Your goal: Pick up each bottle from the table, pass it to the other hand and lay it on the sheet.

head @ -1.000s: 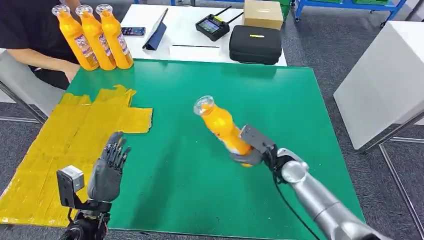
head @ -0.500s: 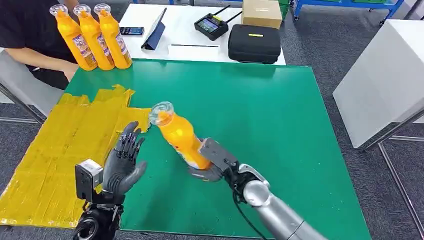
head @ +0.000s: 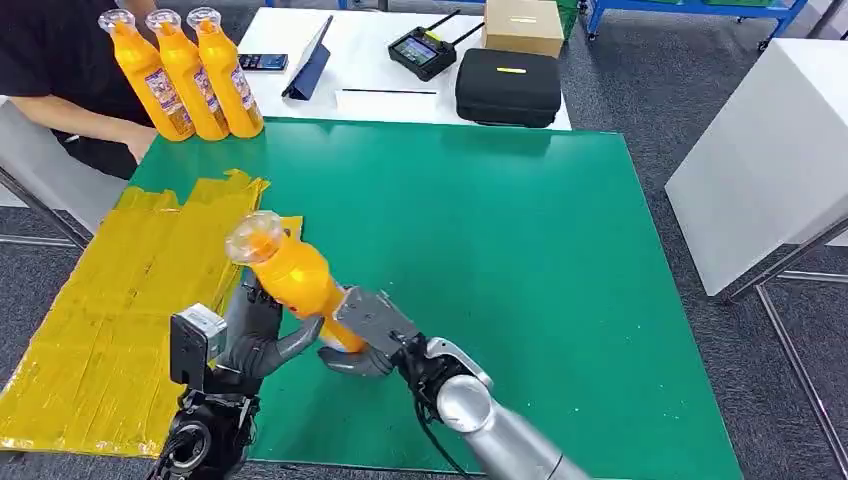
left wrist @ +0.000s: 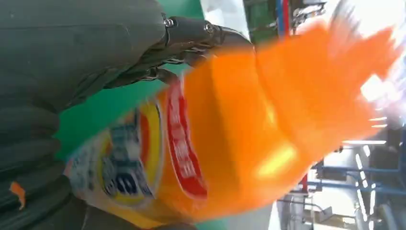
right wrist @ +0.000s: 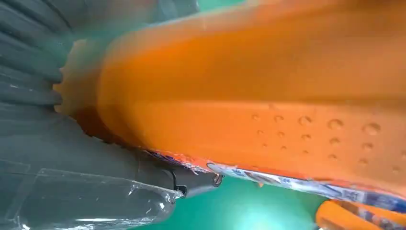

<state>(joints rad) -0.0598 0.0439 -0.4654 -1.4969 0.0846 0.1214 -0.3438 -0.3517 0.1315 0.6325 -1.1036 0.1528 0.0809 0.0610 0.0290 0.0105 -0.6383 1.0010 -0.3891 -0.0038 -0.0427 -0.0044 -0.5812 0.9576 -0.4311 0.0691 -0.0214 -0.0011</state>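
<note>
Orange juice bottle (head: 290, 275) tilted above the green table (head: 520, 240) near the yellow sheet (head: 120, 300), right hand (head: 360, 335) grasping its base, left hand (head: 255, 335) cupping its side, three orange bottles (head: 185, 75) upright at the table's far corner

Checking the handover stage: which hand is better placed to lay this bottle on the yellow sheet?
The left hand: it sits beside the yellow sheet and already touches the bottle. The right hand holds the bottle's base from the side away from the sheet.

Bottle (left wrist: 249, 143) blurred, its cap in view.
</note>
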